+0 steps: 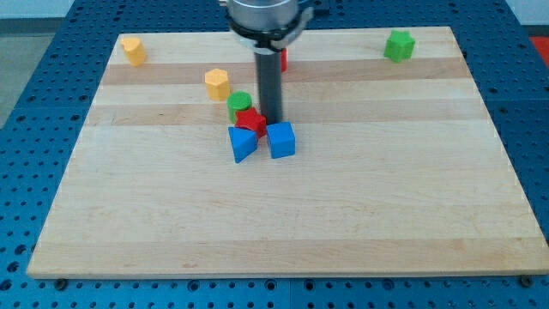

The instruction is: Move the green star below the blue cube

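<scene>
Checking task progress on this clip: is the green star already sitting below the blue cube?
No. The green star lies near the view's top right corner of the board, far from the blue cube, which sits just below my tip.

The green star (399, 45) lies flat near the worktop's top right corner in the view, alone. The blue cube (281, 140) sits well apart from it, near the middle, just beside a blue triangular block.
</scene>
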You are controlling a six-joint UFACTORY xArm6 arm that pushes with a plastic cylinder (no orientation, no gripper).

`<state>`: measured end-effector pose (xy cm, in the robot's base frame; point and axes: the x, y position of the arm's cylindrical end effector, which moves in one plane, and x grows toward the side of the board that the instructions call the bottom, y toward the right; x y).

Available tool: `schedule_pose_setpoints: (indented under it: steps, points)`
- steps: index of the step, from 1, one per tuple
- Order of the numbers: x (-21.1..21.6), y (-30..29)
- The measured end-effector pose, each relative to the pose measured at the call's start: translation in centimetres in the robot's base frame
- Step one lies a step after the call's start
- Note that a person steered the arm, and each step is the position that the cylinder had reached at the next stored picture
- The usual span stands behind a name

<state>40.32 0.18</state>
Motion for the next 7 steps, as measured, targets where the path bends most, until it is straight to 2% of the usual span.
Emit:
schedule_pose_setpoints:
  steps: [1,2,3,4,5,6,7]
  points:
    - [1.9,5.5]
    - [6.9,1.2]
    - [6.8,-4.0]
    - [6.5,-0.2]
    - [3.8,1.0]
    - [0.9,-3.5]
    - [0.7,-7.2]
